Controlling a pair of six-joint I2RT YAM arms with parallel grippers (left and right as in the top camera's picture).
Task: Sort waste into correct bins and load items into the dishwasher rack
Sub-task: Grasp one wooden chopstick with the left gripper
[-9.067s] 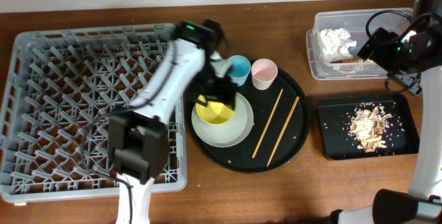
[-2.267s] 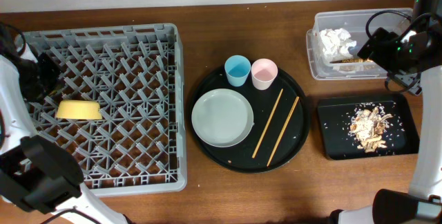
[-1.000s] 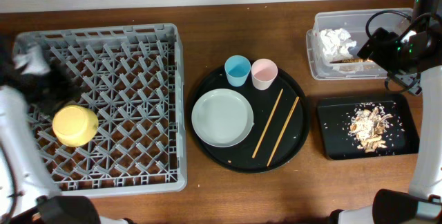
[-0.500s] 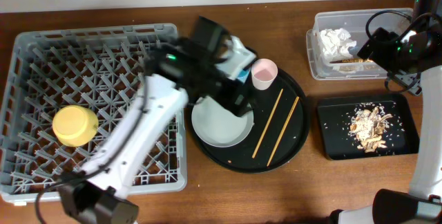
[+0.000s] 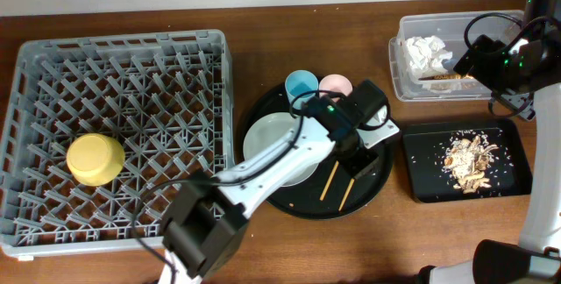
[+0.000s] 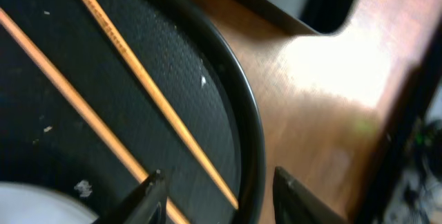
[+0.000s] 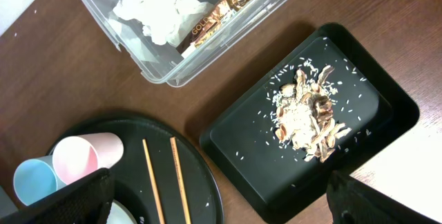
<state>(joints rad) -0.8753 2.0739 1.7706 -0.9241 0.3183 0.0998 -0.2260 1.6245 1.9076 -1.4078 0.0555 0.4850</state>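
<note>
Here, the left gripper point(image 6: 219, 198) has its jaws spread, and nothing is pinched between them. In the left wrist view its two dark fingertips point(image 6: 153, 195) stand apart low over the two chopsticks point(image 6: 152, 94). One stick runs down into the gap between the tips and the other runs toward the left-hand tip; whether the tips touch anything cannot be told. The sticks lie side by side and slantwise on the right half of the round black tray point(image 6: 252, 134), close to its rim.

Overhead, the left arm rises from the near edge of the table point(image 5: 289, 258). It reaches diagonally away and to the right, crossing over the pale plate point(image 5: 272, 144), with its wrist hanging above the sticks. The blue cup point(image 5: 300, 84) and pink cup point(image 5: 333, 82) stand together at the tray's far edge, just beyond the wrist. The yellow bowl point(image 5: 95, 159) sits among the pegs in the left part of the grey rack point(image 5: 123, 40).

The right gripper point(image 7: 221, 200) is likewise spread wide and empty. Its arm is at the far right of the table, with the wrist held high over the right end of the clear tub point(image 5: 403, 82) and looking down. In the tub lie the white napkins point(image 7: 162, 6) and the gold wrapper point(image 7: 221, 13). Just beside the tub, the black rectangular tray point(image 7: 228, 148) holds the food scraps point(image 7: 307, 120).
</note>
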